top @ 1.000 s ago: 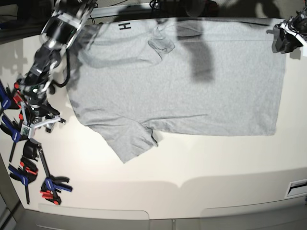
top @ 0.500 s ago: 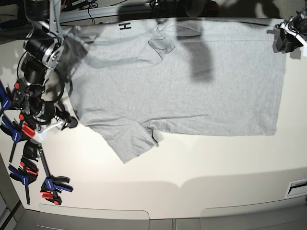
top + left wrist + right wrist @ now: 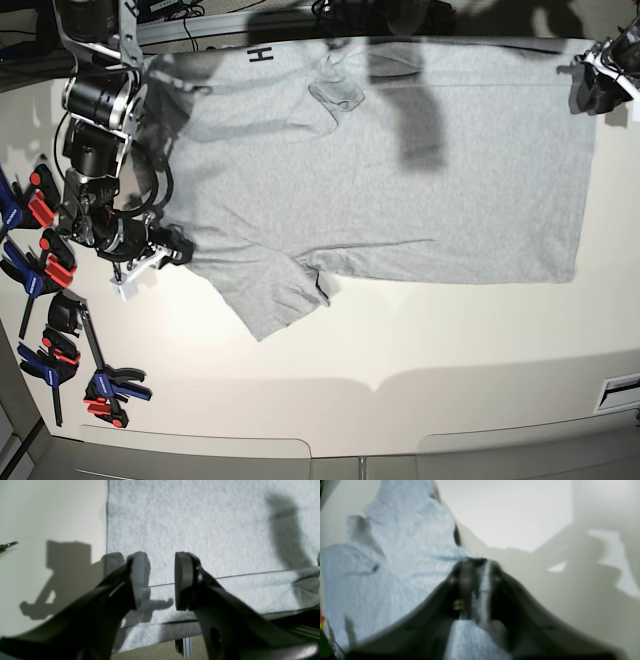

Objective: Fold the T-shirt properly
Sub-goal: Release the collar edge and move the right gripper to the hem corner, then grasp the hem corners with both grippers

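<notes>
Cream worktop (image 3: 420,340), hard shadows across it; blue-and-red clamps (image 3: 60,350) at one edge; dark cables (image 3: 190,12), apparently, behind.

The big light grey short-sleeved cotton T-shirt (image 3: 380,160) lies spread out flat on the table, plain side up. One sleeve sticks out at the near side. Black letters peek out at its far edge.

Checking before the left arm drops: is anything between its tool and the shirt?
Nothing visible. The left tool hangs open directly over the shirt near its edge, with only bare grey cloth beneath.
</notes>
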Robot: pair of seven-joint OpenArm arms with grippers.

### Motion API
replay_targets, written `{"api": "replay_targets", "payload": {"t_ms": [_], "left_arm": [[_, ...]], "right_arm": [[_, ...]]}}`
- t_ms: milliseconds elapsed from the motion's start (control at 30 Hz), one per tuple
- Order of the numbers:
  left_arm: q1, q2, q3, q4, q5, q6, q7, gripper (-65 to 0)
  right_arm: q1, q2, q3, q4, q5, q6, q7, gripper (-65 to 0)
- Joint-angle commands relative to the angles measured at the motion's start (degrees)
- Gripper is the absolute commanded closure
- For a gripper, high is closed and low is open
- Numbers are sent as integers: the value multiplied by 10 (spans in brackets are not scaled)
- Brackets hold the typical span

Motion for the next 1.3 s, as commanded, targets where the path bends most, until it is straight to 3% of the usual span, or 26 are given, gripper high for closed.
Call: {"api": "replay_targets", "payload": {"t_ms": [0,133,233,400,567,700,833,1067,1267], "left_arm": [[-8,-10,-6,7,0,7,-17,-192],[-67,-15,-6,-2,27,36,-28,-192],[-155,-38,-5,-72,24,51,-26,-192],[-356,-109,25,-323,-17,49,-26,-193],[-550,-157,137,-566,-36,13,-28,-304],[-644,-150,229,-696,-17,14,-85,-307],[-706,-137,269,-779,32,52,-107,-307],[-728,-130,268,-786,-13,37,-29,-305],[-727,-94,268,-786,-12,37,-24,-305]], "right_arm": [[11,7,-1,3,-7,-3,-11,0],[11,7,-1,3,-7,-3,-12,0],[11,6,-1,3,-7,-3,-10,0],[11,6,-1,3,-7,-3,-10,0],[11,6,-1,3,-7,-3,-10,0],[11,7,-1,3,-7,-3,-10,0],[11,6,-1,3,-7,-3,-10,0],[11,7,-1,3,-12,-3,-12,0],[11,2,-1,3,-11,-3,-12,0]]}}
